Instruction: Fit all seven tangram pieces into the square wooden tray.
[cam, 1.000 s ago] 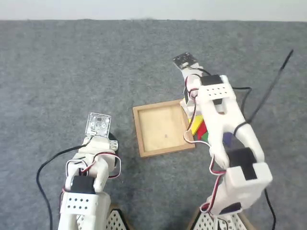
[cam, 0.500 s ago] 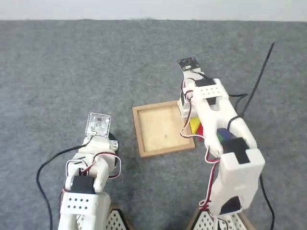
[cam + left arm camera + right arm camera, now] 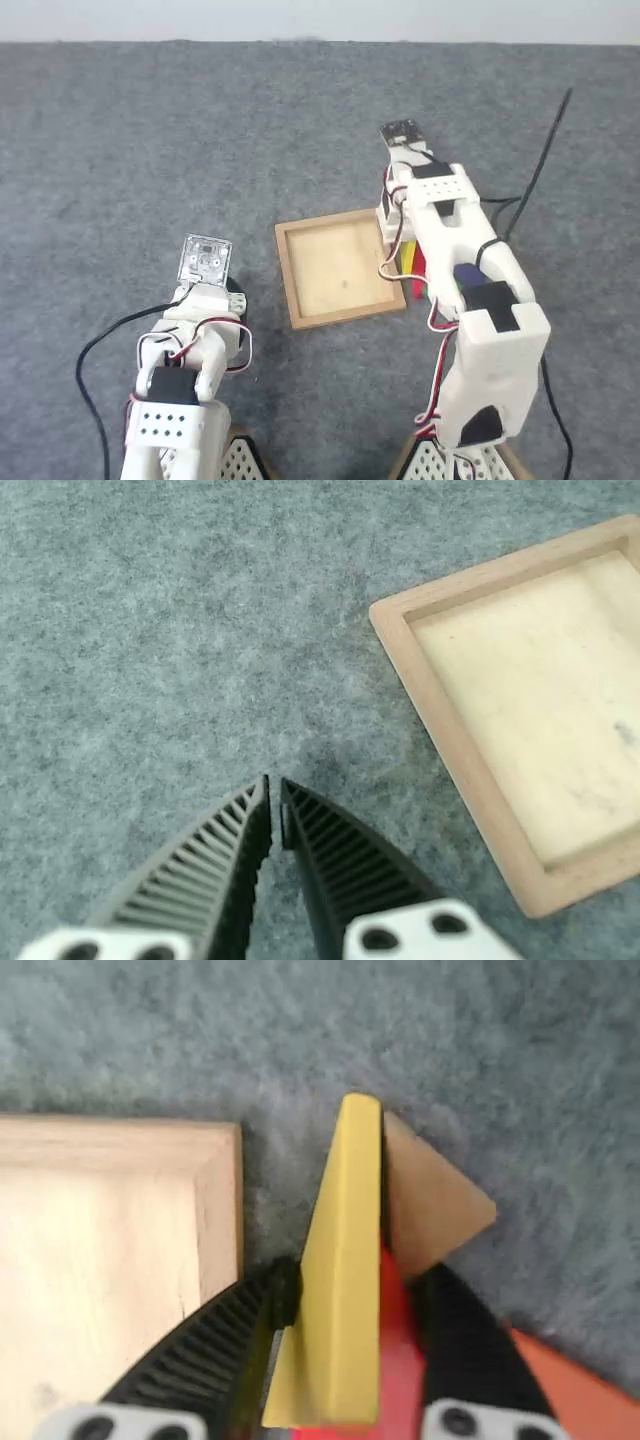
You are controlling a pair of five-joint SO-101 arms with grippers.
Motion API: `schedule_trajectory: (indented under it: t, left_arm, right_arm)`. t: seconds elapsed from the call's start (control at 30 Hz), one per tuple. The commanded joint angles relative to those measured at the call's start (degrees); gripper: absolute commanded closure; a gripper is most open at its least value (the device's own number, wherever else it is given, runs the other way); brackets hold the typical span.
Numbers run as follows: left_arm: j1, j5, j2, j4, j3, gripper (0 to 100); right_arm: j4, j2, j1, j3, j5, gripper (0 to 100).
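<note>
Piece pile sits just beside the square wooden tray (image 3: 350, 312), on the side away from the left arm (image 3: 190, 350). The right arm (image 3: 455, 230) hangs over the pile and blocks most of it from above. A black cable (image 3: 545, 160) trails off behind the arm.

Tan triangle (image 3: 435, 1205) lies flat against the yellow piece (image 3: 340, 1280). Orange piece (image 3: 560, 1390) is near them.

Right end effector (image 3: 355, 1295) is clamped on the yellow piece, which stands on edge next to the tray's corner. Red piece (image 3: 400, 1360) is pressed alongside between the fingers; can't tell if it's gripped too.

Left end effector (image 3: 272, 795) is clenched, tips together over the worktop (image 3: 150, 150), near the tray rim but apart from it.

Worktop is grey felt. Pale wall (image 3: 300, 20) along the far edge.
</note>
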Motion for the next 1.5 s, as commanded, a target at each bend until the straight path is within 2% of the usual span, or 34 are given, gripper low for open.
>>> schedule_trajectory:
  t: [0.0,0.13,0.27,0.5,0.63,1.2,1.37,1.47]
  left_arm:
    - [-0.2,0.4,-1.0,0.3,-0.5,98]
    - [-0.2,0.4,-1.0,0.3,-0.5,98]
    - [-0.2,0.4,-1.0,0.3,-0.5,98]
    - [-0.2,0.4,-1.0,0.3,-0.5,98]
    - [-0.2,0.4,-1.0,0.3,-0.5,98]
    - [-0.3,0.4,-1.0,0.3,-0.5,98]
    - [-0.3,0.4,-1.0,0.3,-0.5,98]
    - [-0.3,0.4,-1.0,0.3,-0.5,98]
  right_arm:
    - [5.6,-0.7,0.5,-7.9,-0.3,89.3]
    - [12.3,-0.6,0.4,-14.5,-0.4,89.3]
    - [14.5,-0.1,0.0,-16.1,-0.4,89.6]
    - [14.2,-0.6,3.6,-16.5,0.2,89.3]
    - [14.0,-0.6,5.2,-16.7,3.7,89.3]
    - [14.2,0.0,4.4,-16.5,4.4,88.9]
    - [14.1,0.0,0.7,-16.4,7.0,73.7]
    - [13.8,0.0,-0.7,-16.4,6.7,71.7]
